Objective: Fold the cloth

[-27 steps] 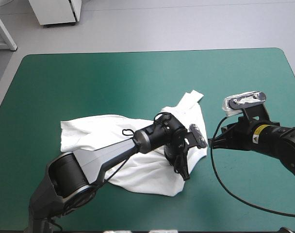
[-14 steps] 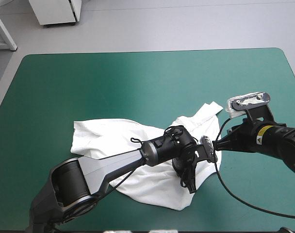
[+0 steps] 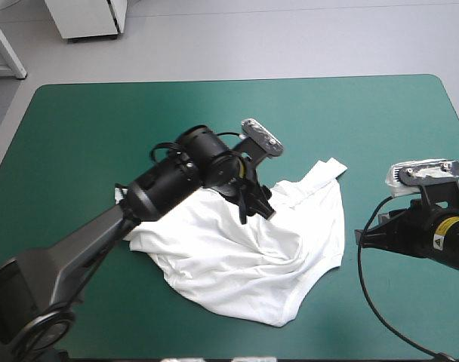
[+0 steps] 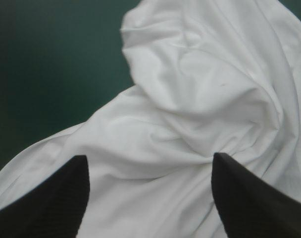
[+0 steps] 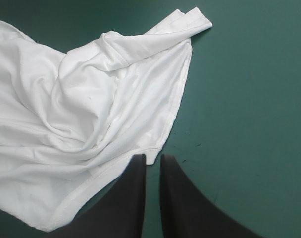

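Observation:
The white T-shirt (image 3: 244,260) lies crumpled in a loose heap at the middle of the teal-green table, one sleeve (image 3: 325,170) pointing toward the far right. My left gripper (image 3: 254,207) hovers over the heap's far side, open; in the left wrist view its black fingers (image 4: 61,198) stand wide apart above the T-shirt (image 4: 190,99) with nothing between them. My right gripper (image 3: 359,237) is held well up just off the shirt's right edge. In the right wrist view the right gripper (image 5: 151,157) is slightly open, its tips at the hem (image 5: 140,148) of the T-shirt, holding nothing.
Bare teal-green cover (image 3: 101,121) surrounds the shirt on all sides, widest toward the far edge and the left. The left arm (image 3: 86,249) crosses the near-left part of the table.
The left gripper, shut on the shirt earlier and dragging it right, has let go, opened, risen and pulled back toward the far left. The right gripper has drawn back to the right.

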